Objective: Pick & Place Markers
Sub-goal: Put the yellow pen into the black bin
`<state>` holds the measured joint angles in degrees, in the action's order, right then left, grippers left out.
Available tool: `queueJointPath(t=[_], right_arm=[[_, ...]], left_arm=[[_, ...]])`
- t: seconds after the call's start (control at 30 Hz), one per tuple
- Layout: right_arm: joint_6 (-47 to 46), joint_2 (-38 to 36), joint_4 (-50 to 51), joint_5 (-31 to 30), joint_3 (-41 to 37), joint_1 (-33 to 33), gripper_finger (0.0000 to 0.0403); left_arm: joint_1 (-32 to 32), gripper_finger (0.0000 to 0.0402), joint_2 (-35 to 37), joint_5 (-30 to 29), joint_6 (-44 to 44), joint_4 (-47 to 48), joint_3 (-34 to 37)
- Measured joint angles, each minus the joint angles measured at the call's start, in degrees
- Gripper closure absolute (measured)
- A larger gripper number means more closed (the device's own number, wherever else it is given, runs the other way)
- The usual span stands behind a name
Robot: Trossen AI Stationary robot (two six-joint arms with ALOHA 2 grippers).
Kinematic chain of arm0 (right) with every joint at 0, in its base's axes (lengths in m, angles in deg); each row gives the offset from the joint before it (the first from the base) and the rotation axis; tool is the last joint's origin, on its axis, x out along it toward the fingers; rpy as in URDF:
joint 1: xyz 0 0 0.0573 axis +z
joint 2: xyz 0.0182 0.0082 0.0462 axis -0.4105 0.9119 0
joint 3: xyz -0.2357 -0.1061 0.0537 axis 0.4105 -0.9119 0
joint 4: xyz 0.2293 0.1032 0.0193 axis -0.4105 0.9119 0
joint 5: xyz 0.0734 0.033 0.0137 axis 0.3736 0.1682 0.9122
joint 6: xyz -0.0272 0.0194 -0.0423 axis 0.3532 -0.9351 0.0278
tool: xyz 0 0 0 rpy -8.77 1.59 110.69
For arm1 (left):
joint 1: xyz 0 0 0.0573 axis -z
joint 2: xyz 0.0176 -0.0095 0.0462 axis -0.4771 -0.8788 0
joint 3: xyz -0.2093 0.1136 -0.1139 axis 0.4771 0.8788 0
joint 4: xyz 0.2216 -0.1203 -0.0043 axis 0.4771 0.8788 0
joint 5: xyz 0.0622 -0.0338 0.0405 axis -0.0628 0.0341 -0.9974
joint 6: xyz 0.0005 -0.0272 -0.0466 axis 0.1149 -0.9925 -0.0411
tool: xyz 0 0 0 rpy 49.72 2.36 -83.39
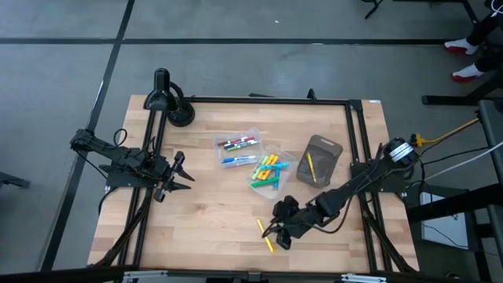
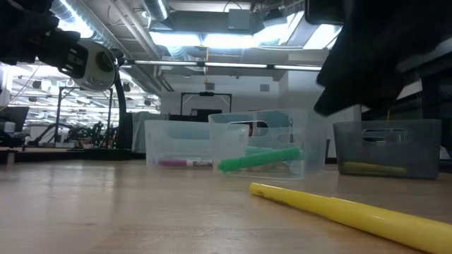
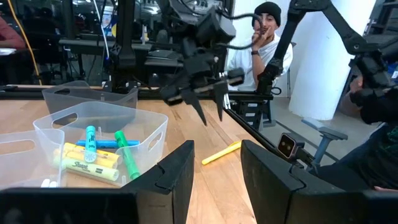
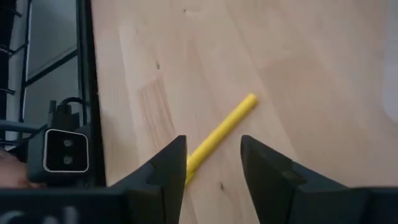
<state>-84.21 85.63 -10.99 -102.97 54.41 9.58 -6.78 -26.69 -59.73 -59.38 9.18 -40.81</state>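
Right gripper (image 4: 211, 165) hangs over the loose yellow marker (image 4: 219, 134), fingers spread wide and empty.
The slim, round, plain marker lies flat on the wooden table (image 1: 204, 220), near its front edge; it could roll or skid aside if one finger lands first. Left gripper (image 1: 179, 174) waits apart, partly open, empty.

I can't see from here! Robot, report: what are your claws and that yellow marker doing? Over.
Right claw open, hovering over the loose yellow marker on the wooden table. Left claw open, waiting at the left side. Nothing blocking the marker.
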Motion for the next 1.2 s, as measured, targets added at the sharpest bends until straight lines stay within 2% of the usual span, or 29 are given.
queueJointPath(t=[0.3,0.73,0.97,1.2], right_arm=[[6.0,7.2,-1.3,-1.1,7.0,3.0,0.0277],[8.1,16.6,14.1,-2.7,22.3,5.1,0.0296],[6.8,18.2,21.5,-2.6,23.6,3.4,0.0296],[5.6,18.2,21.8,-2.6,23.7,2.4,0.0287]], left_arm=[[0.0,0.0274,0.0,0.0,0.0,0.0,0.0],[0.0,0.0274,0.0,0.0,0.0,0.0,0.0],[0.0,0.0274,0.0,0.0,0.0,0.0,0.0],[0.0,0.0274,0.0,0.0,0.0,0.0,0.0]])
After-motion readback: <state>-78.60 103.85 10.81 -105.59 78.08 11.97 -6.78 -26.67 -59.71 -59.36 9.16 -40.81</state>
